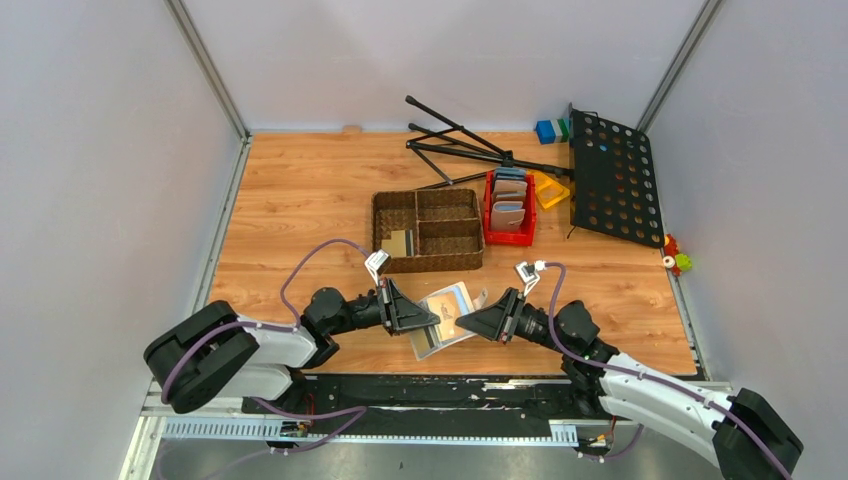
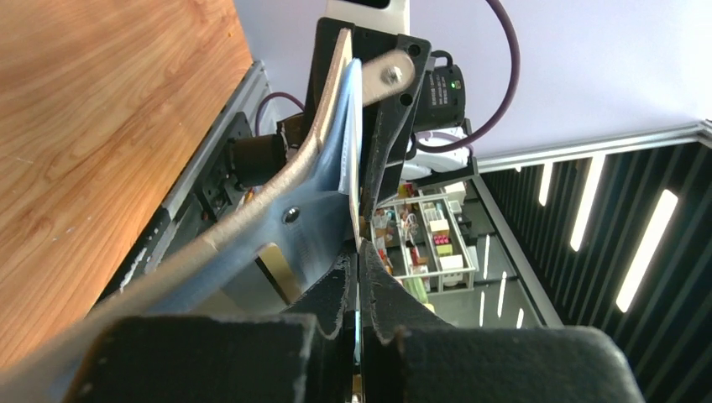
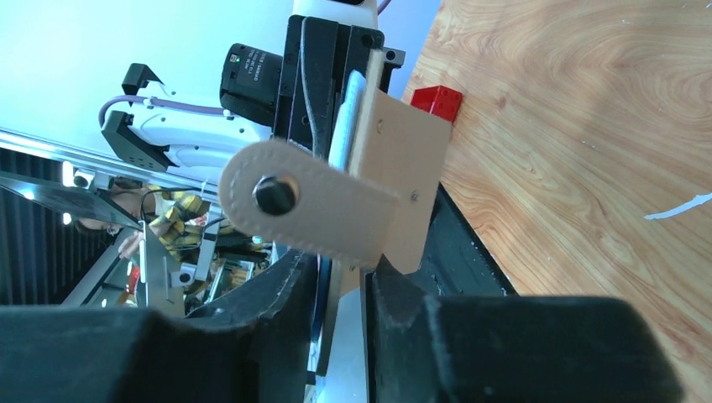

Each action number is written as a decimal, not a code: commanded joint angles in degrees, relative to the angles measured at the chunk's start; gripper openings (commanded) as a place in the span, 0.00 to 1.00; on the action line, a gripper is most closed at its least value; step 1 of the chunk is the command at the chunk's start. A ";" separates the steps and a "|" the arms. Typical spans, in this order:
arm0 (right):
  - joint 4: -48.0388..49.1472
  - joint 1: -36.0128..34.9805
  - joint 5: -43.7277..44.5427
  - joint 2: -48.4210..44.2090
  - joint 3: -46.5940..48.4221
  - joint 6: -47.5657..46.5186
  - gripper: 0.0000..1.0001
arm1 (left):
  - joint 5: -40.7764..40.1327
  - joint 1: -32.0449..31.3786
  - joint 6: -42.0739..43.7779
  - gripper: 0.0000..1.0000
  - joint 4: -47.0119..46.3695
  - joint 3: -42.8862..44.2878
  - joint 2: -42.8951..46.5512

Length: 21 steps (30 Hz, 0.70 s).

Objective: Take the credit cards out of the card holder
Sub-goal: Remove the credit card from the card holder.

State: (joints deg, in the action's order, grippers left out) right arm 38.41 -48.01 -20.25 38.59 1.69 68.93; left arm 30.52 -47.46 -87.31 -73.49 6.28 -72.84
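Between left hand (image 1: 432, 322) and right hand (image 1: 463, 325), the card holder (image 1: 447, 303).

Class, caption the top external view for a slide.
Left gripper, jaws shut, and right gripper, jaws slightly open, have the open beige folding card holder between them.

Seen from above, at frame centre, my left hand (image 1: 428, 318) and right hand (image 1: 465, 322) cover both sides of the open card holder (image 1: 447, 303), so I cannot count what it holds. In the left wrist view, its near flap blurs and runs off the lower left edge. In the right wrist view, the strap tab (image 3: 311, 206) hides part of it, and I cannot tell whether the pale edge-on sliver (image 3: 347, 126) is a credit card or lining.
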 commanded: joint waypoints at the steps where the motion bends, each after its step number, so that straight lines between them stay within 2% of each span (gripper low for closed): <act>1: 1.12 -0.04 0.03 -0.66 2.13 -0.99 0.30 | 0.34 -0.26 -1.51 0.00 -8.49 -0.24 -1.14; 5: 0.92 -0.05 0.36 -1.85 1.91 -0.65 0.30 | 0.33 -0.26 -1.38 0.00 -8.33 -0.31 -1.42; 9: 0.59 -0.07 1.86 -3.26 1.05 0.25 0.21 | 0.67 -0.28 -0.55 0.00 -6.05 -0.26 -0.75; 13: 0.41 -0.02 4.75 -6.57 -1.14 1.93 0.01 | 0.77 -0.26 1.23 0.00 -1.98 -0.33 1.12; 21: -8.03 0.45 7.81 -14.89 -3.33 2.77 0.00 | 0.22 -0.17 4.12 0.00 6.25 0.34 6.49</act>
State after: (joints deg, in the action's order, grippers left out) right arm 31.51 -48.07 -16.01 26.48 0.71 70.46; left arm 30.79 -47.86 -86.26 -70.70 6.26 -69.10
